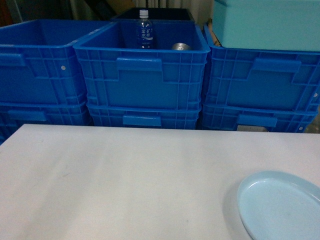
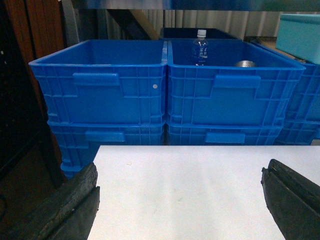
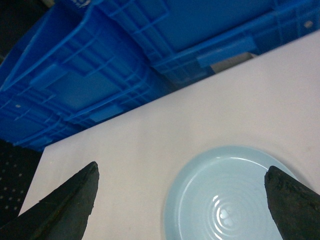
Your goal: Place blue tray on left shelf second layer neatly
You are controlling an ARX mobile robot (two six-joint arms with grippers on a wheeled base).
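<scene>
The blue tray (image 1: 280, 207), a pale shallow dish, lies flat on the white table (image 1: 125, 180) at its front right corner, partly cut off by the frame edge. In the right wrist view the blue tray (image 3: 225, 200) sits below and between the spread fingers of my right gripper (image 3: 182, 167), which is open and empty. My left gripper (image 2: 180, 170) is open too, hovering over bare table (image 2: 190, 190) near its left edge with nothing between its fingers. Neither gripper shows in the head view. The left shelf is partly in view.
Stacked dark-blue ribbed crates (image 1: 142, 75) line the table's far edge. The middle top crate holds a water bottle (image 1: 144, 30) and a metal can (image 1: 181, 46). A large turquoise box (image 1: 265, 22) rests on the right crate stack. A dark panel (image 2: 20, 100) stands left of the table.
</scene>
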